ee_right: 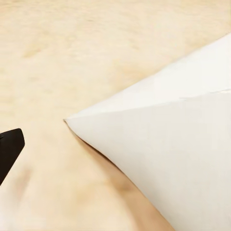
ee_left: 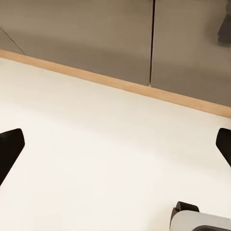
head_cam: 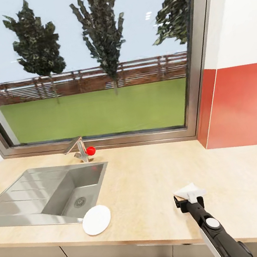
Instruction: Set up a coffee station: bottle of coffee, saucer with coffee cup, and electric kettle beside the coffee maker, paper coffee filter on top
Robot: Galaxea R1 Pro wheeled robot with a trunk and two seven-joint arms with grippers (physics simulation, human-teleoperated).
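Observation:
A white paper coffee filter (head_cam: 189,191) lies on the beige countertop (head_cam: 154,182), right at the tip of my right gripper (head_cam: 186,199). In the right wrist view the filter (ee_right: 163,159) looms large and folded, and one black finger (ee_right: 9,150) stands wide to the side, apart from the paper; the other finger is hidden behind it. That gripper is open. A round white saucer (head_cam: 96,219) rests flat near the counter's front edge, by the sink's corner. My left gripper (ee_left: 115,149) is open, with nothing between its fingers, over pale floor in front of grey cabinet doors (ee_left: 96,33).
A steel sink (head_cam: 51,193) with a faucet (head_cam: 78,147) and a red knob (head_cam: 91,150) sits in the counter's left half. A large window (head_cam: 89,68) runs behind it. A red-tiled wall (head_cam: 241,105) closes the right side.

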